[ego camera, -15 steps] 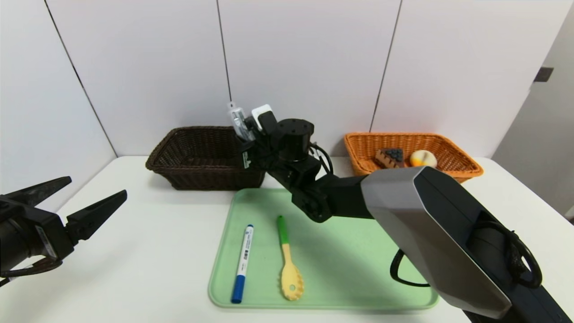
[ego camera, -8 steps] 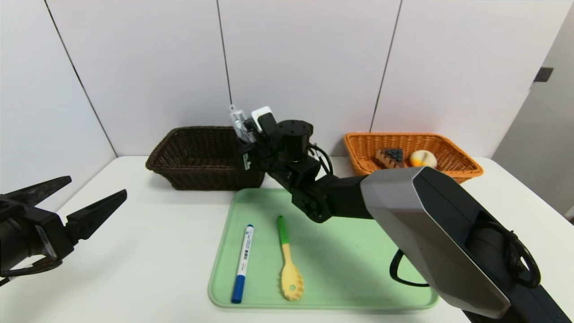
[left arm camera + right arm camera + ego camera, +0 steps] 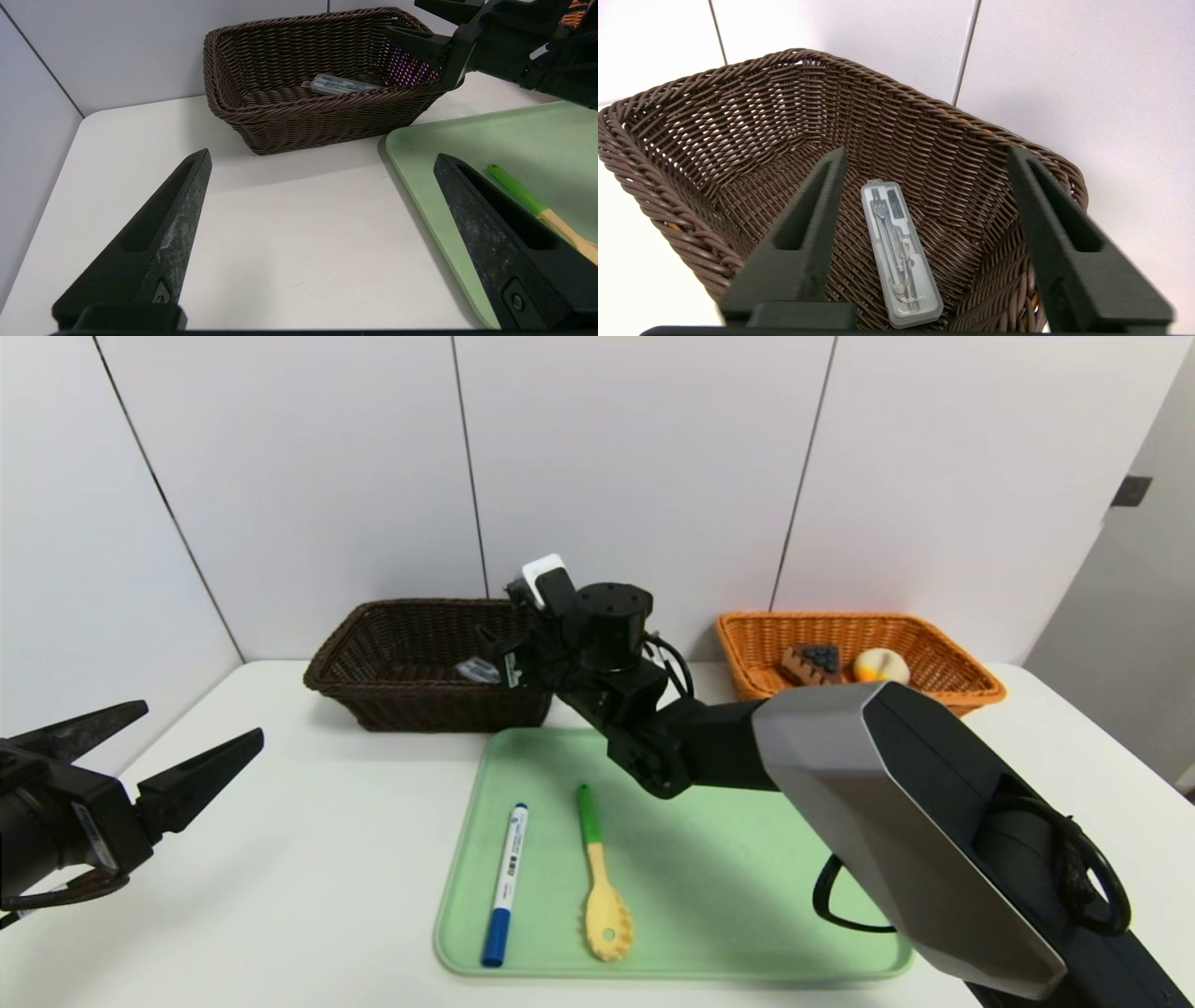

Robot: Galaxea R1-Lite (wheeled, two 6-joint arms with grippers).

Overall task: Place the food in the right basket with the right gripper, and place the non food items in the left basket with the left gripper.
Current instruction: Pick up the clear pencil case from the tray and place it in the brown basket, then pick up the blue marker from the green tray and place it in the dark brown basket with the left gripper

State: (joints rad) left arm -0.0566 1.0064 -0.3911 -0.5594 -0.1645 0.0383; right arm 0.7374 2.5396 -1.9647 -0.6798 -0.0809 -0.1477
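Right hand (image 3: 924,242) hangs over the near right corner of the left basket (image 3: 411,705), fingers spread wide, nothing between them. The grey case (image 3: 900,254) lies flat on the basket floor directly under that gap, so it reads as delivered, though by the right arm rather than the left.

Left hand (image 3: 322,242) sits low over the worktop (image 3: 308,859) at the robot's left, well apart from the tray (image 3: 747,905), fingers spread and empty.

Food: cake wedge (image 3: 810,664) and bun (image 3: 880,665) side by side in the right basket (image 3: 943,686). That half looks done.

On the green tray: marker (image 3: 505,882) and slotted spoon (image 3: 597,877), lying near each other, roughly parallel, not touching.

Step in hand, as I judge it: clear the right arm from the brown basket.
- Lift straight up first; its fingers sit close to the wicker rim and could snag or drag the basket.
- Swing back wide of the tray so the forearm does not sweep the spoon handle.
- Then the left hand can take the marker, the nearer item. Close across the barrel, not along it; it may roll.
- The spoon is flat and thin, so pinch it at the green handle.
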